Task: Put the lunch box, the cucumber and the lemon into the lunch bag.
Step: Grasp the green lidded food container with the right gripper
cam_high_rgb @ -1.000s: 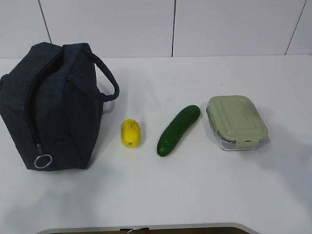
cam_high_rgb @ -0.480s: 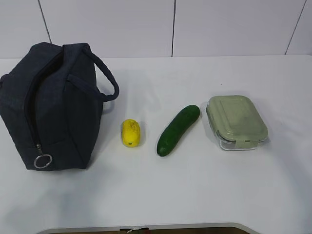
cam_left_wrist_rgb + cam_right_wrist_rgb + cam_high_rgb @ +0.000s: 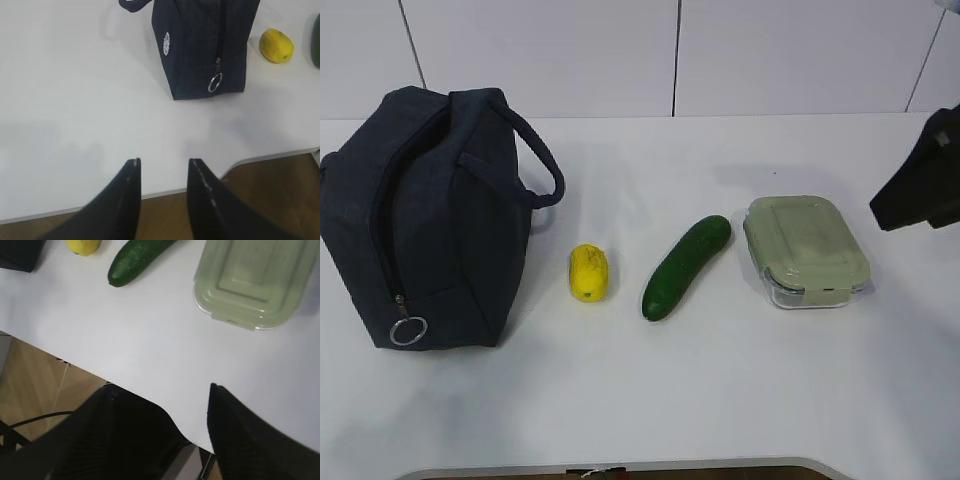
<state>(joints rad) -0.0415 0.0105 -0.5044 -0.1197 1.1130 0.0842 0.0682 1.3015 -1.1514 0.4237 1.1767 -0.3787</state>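
So the right pincer (image 3: 192,415), jaws spread and empty, hangs nearest the lunch box (image 3: 254,281), off to its right.

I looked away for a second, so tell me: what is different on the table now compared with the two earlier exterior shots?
A dark part of the right arm has come into the exterior view at the right edge, beyond the lunch box. Nothing was grasped or released. The lunch bag, lemon, cucumber and lunch box lie where they were.
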